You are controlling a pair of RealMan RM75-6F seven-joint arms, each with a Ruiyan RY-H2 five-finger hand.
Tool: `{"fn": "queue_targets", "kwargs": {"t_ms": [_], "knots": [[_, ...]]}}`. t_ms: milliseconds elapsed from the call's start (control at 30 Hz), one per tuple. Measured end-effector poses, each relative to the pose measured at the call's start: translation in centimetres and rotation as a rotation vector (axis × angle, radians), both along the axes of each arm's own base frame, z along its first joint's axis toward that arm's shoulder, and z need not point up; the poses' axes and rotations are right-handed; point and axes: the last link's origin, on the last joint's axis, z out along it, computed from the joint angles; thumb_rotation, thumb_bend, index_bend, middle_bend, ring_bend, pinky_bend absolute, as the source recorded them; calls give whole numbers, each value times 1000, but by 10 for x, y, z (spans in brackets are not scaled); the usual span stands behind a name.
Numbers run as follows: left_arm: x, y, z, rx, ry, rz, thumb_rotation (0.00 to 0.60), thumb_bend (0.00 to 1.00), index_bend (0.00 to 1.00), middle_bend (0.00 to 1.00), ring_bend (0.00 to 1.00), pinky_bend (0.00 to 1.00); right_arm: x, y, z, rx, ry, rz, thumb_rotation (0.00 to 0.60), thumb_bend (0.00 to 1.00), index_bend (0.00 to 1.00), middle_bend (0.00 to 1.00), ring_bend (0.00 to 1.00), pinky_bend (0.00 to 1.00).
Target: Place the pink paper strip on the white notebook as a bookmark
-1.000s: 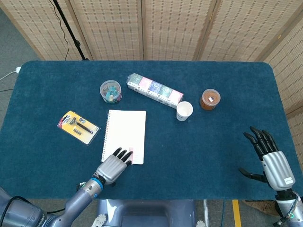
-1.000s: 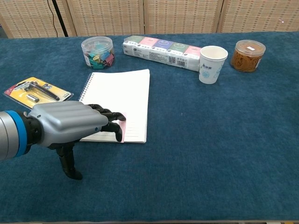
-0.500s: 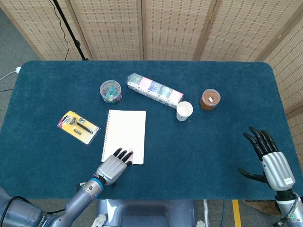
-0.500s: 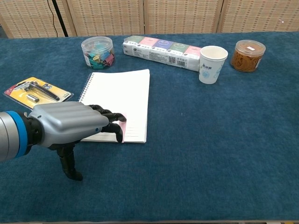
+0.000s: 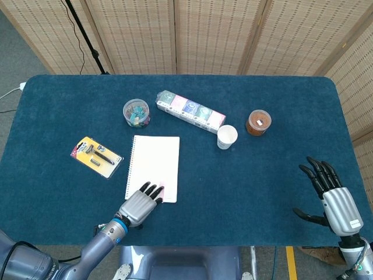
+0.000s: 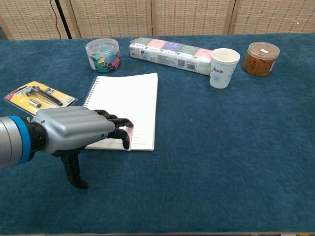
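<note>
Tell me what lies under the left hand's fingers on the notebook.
Under the left hand, a pink paper strip shows beside the fingertips, lying on the white notebook. Most of the strip is covered, so its full length cannot be seen.

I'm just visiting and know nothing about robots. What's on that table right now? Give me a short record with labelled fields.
Surface: blue table
Left hand: fingers resting on the pink paper strip at the near edge of the white notebook
Right hand: held apart from everything, fingers spread, holding nothing
Behind notebook: tub of clips, tissue packs, paper cup, brown-filled jar
Left of notebook: yellow tool pack
</note>
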Motion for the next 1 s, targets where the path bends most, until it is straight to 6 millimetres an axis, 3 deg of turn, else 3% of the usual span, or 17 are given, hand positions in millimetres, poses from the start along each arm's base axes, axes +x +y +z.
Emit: {"fn": "queue_targets", "kwargs": {"t_ms": [533,1000], "knots": [[7,-1,0,25,11,-22,600,0,233,0,0,0,0,0,2,0,-8,3,600,36,98,0,0,0],[-8,13,27,83,-13,33,600,0,233,0,0,0,4,3,-2,13,-5,16,600,37,98,0,0,0]]}}
